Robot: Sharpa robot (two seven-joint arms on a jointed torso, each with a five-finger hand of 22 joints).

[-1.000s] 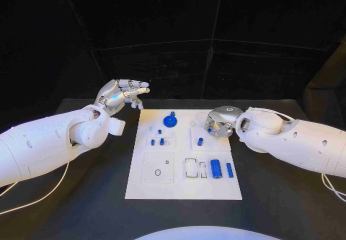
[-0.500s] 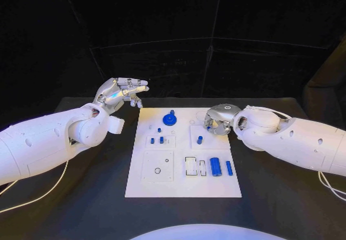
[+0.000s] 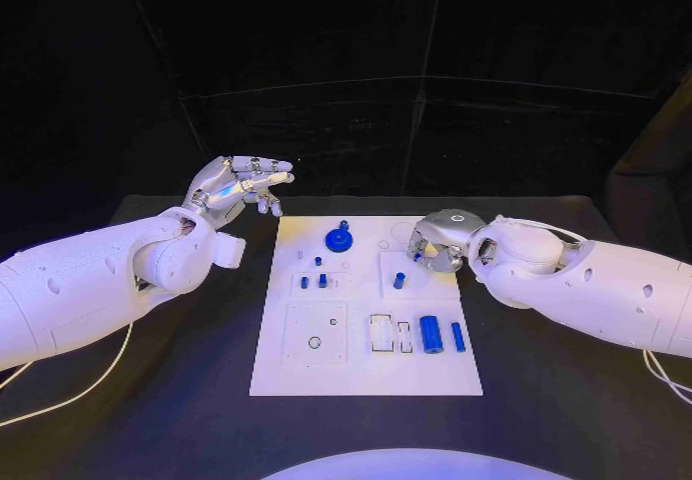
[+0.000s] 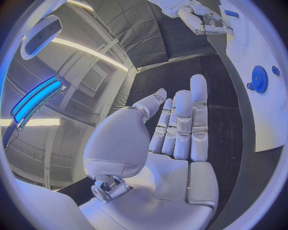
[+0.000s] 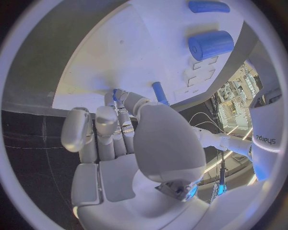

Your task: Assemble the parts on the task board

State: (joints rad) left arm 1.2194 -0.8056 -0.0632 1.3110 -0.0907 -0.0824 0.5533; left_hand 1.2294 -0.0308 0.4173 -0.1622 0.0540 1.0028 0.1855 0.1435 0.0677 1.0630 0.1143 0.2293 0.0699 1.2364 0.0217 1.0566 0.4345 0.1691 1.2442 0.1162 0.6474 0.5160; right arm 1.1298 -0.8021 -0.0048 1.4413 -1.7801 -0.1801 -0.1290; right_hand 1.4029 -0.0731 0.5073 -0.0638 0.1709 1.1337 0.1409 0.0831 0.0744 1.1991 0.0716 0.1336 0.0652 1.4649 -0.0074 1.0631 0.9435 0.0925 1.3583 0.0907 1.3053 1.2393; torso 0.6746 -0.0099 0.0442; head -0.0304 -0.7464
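The white task board (image 3: 368,370) lies mid-table. A blue gear (image 3: 339,240) sits at its far end, small blue pegs (image 3: 323,281) left of middle, one peg (image 3: 400,282) right of middle. A thick blue cylinder (image 3: 430,335) and a slim blue bar (image 3: 459,337) lie at the near right. My right hand (image 3: 440,242) hovers curled over the board's far right, pinching a small blue part (image 5: 114,94) between thumb and fingertip. My left hand (image 3: 238,185) is raised beyond the board's far left corner, fingers (image 4: 180,129) apart and holding nothing.
Pale recessed outlines (image 3: 316,333) mark the board's near half. Black table (image 3: 173,400) surrounds the board on all sides. In the right wrist view the peg (image 5: 160,93), the cylinder (image 5: 210,44) and the bar (image 5: 208,6) lie beyond the fingers.
My left hand has drifted slightly away from the board. My right hand has shifted a little over the board's far right, still pinching the blue part.
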